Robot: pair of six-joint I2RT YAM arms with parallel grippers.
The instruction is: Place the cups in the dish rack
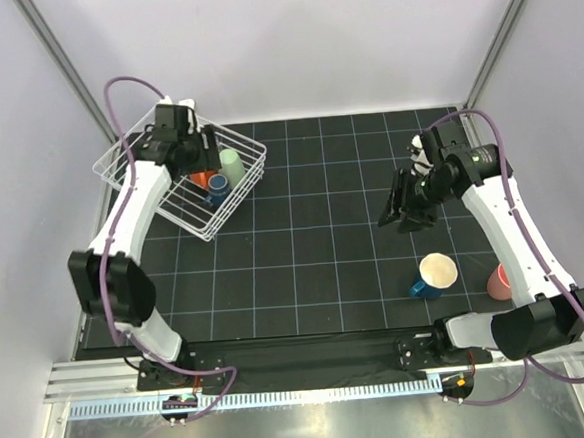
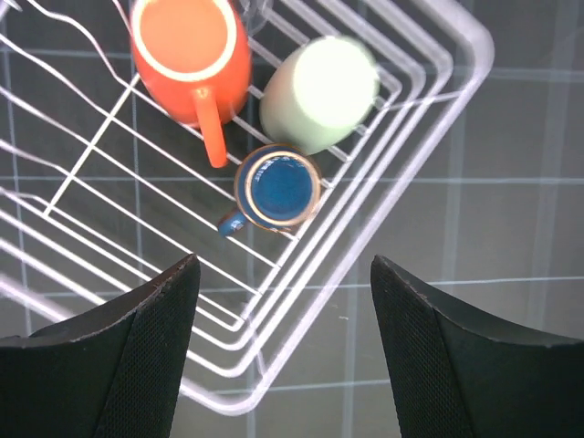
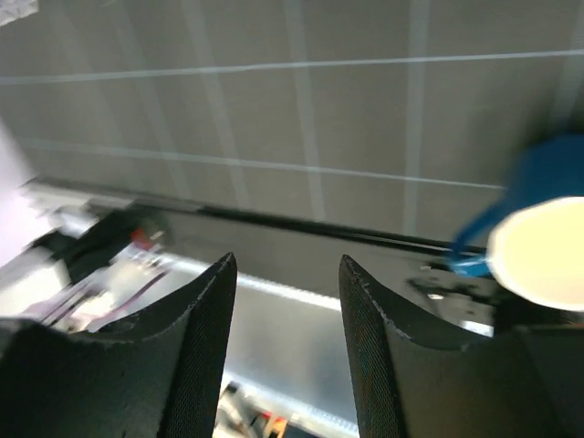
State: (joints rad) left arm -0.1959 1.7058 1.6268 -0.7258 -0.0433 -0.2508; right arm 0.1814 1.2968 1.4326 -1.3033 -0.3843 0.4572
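Rack: dish rack (image 1: 239,201) at table's 10 o'clock holds orange mug (image 2: 182,46), pale green cup (image 2: 319,91), small blue cup (image 2: 278,190) | L: left gripper (image 2: 283,274) above it, jaws wide, empty | R: right gripper (image 1: 404,211) half-open, empty; blue mug (image 1: 436,274) at its 5 o'clock, pink cup (image 1: 499,281) beside | Next, likely: pinch mug wall clear of handle, lift upright.

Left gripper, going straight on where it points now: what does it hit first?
The left gripper would probably meet the dark blue cup in the dish rack first; depth is unclear.
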